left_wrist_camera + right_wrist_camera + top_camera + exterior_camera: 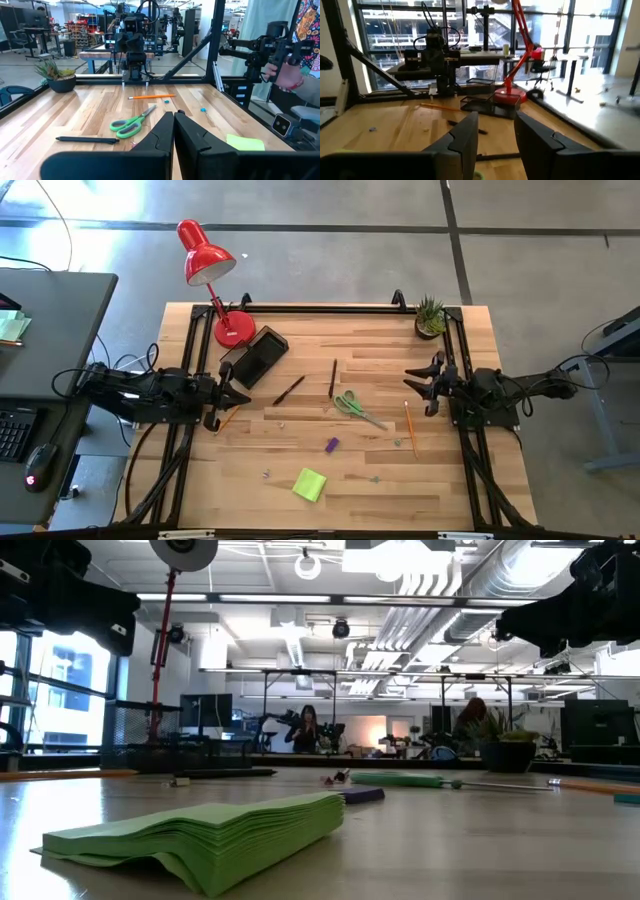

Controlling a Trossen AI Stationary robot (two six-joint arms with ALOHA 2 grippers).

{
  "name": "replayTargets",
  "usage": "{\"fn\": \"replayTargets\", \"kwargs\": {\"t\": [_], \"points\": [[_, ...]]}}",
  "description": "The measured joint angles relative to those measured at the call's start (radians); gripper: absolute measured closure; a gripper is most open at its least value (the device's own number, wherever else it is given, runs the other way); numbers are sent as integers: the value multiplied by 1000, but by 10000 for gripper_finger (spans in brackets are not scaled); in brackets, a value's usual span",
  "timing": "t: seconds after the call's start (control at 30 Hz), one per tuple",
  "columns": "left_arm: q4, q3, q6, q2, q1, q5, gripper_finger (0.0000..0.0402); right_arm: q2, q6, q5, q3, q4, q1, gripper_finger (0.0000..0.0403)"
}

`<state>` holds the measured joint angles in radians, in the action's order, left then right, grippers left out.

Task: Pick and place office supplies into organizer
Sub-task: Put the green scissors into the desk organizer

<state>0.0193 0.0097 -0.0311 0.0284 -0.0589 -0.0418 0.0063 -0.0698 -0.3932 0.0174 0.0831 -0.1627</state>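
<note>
Wooden slats make up the worktop (pixel 380 480), framed by black rails, with workshop floor around it. At its left edge the left hand (pixel 240 396) hangs with fingers pressed together and nothing between them, pointing inward just near of the organizer (pixel 256 358). At the right edge the right hand (pixel 418 383) hovers with a clear gap between its fingers, also empty, facing the scattered supplies. Both seem parked back so the middle stays free for a first reach. The organizer sits far-left, tilted, touching or just beside the red lamp's base (pixel 234 330), so most items must travel leftward and away to reach it. Spread across the centre lie two dark pens (pixel 289 389), green-handled scissors (pixel 353 406), an orange pencil (pixel 409 427) near the right hand, a small purple piece (pixel 331 445), and the lime-green sticky-note pad (pixel 309 484) nearest the front edge. Tiny clips (pixel 267 474) dot the wood. A potted plant (pixel 430 317) stands far-right, out of the way. No item appears inside the organizer yet, so sorting looks unstarted.
</note>
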Motion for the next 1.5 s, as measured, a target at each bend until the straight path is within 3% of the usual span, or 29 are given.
{"fn": "replayTargets", "kwargs": {"t": [0.13, 0.4, 0.57, 0.7, 0.83, 0.93, 1.07, 1.23, 1.5], "points": [[0, 0, -1, 0, 0, 0, 401, 0, -68, -11, 0, 74, 0, 281], [11, 0, -156, 0, 0, 29, 401, 0, 26, -16, 0, 143, 0, 281], [24, 0, -212, 0, 0, -74, 401, 0, 12, -88, 0, 140, 0, 281], [39, 0, -281, 0, 0, -87, 401, 0, 9, -96, 0, 132, 0, 281], [182, 0, -182, 0, 0, -199, 401, 0, -17, -191, 0, 144, 0, 281], [233, 5, -182, 0, 0, -186, 401, 0, 17, -253, 0, 136, 0, 281], [101, 56, -174, 5, 0, -158, 401, 2, 25, -194, 0, 129, 0, 281], [-13, 128, -112, 91, 0, -255, 401, 59, 35, -184, 0, 132, 1, 281], [-37, 298, 134, 311, 0, -325, 401, 310, 49, -236, 100, 99, 1, 281]]}}
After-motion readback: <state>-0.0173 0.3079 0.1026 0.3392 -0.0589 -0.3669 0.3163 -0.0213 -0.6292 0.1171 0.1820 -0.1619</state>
